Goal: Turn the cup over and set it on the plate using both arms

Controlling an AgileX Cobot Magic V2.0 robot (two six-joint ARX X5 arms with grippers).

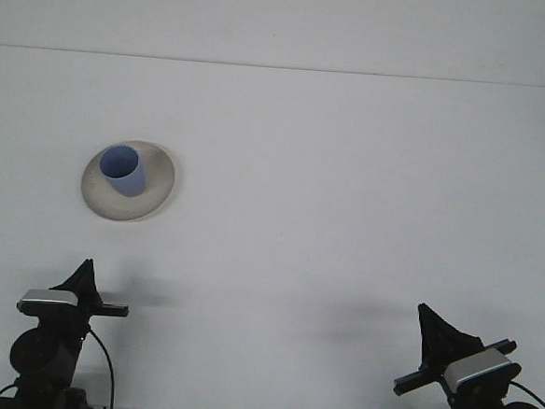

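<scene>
A light blue cup point(122, 170) stands upright, mouth up, on a pale round plate point(157, 187) at the left of the white table. My left gripper point(84, 274) is at the near left edge, well below the plate, shut and empty, its black tip pointing away over the table. My right gripper point(435, 330) is at the near right edge, far from the cup, also shut with nothing in it. Neither gripper touches the cup or the plate.
The white table point(348, 200) runs back to a straight far edge point(356, 73) with a pale wall behind it. The wrist cameras and arm bases sit along the bottom corners.
</scene>
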